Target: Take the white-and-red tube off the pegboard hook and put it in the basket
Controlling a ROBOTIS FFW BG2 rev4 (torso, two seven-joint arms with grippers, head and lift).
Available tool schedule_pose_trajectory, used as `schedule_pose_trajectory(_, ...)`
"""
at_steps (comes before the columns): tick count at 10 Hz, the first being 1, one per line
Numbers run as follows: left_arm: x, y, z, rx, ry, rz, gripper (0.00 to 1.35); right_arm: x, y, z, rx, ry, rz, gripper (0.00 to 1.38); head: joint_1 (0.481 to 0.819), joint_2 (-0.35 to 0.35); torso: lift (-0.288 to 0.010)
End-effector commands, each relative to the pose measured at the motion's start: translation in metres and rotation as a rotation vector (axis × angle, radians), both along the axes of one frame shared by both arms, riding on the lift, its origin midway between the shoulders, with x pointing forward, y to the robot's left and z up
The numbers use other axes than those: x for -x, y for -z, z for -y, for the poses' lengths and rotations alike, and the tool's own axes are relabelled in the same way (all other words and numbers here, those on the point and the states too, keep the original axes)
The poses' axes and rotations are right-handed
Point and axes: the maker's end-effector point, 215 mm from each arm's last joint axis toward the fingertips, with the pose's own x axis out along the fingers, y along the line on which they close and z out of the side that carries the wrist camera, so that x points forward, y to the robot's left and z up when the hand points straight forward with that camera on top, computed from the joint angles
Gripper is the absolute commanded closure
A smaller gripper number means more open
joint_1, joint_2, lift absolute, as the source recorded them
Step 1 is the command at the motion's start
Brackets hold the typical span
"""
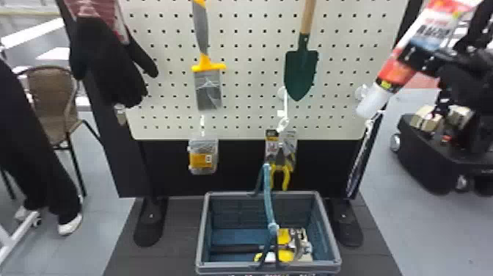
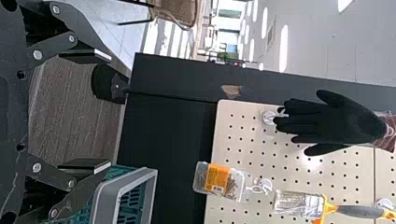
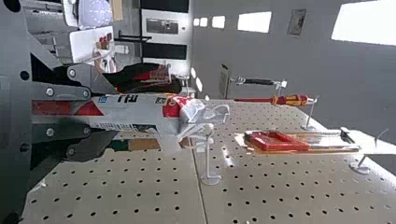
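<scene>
My R gripper (image 3: pixel 112 112) has the tube (image 1: pixel 394 71) pinched tight btw its fingers, so R is the arm for this job. In the R wrist view, the tube's top pokes out past the fingertips, right by a white hook (image 3: pixel 208 158); can't tell if it's all the way off. In the head view, the tube leans: white tip low and to the left, top up to the right, just above the pegboard's (image 1: pixel 253 73) bottom R corner. The basket (image 1: pixel 328 227) is down and left of it, so I'd get clear of the hook first, then go that way w/ care. R arm comes in from the R edge; L gripper (image 2: pixel 105 111) waits, fingers apart, out of the head view.
</scene>
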Motion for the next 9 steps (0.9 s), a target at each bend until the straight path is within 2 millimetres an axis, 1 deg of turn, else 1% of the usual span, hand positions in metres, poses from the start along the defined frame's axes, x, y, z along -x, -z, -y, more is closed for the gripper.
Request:
schedule_pose_trajectory(1, -0.002, 0.000, 0.003, 0.002, 0.004, 0.000, 0.47, 0.001, 0.011, -0.008, -0.026, -0.014, -0.020, 1.02, 0.549, 0.000, -0.100)
schedule_pose_trajectory(3, -0.005, -0.002, 0.003, -0.001, 0.010, 0.006, 0.47, 0.001, 0.030, -0.024, -0.057, -0.047, -0.060, 1.02, 0.549, 0.000, -0.100)
schedule_pose_trajectory(9, -0.005, -0.001, 0.002, 0.005, 0.012, 0.002, 0.47, -0.017, 0.097, -0.044, -0.134, -0.106, -0.200, 1.02, 0.549, 0.000, -0.100)
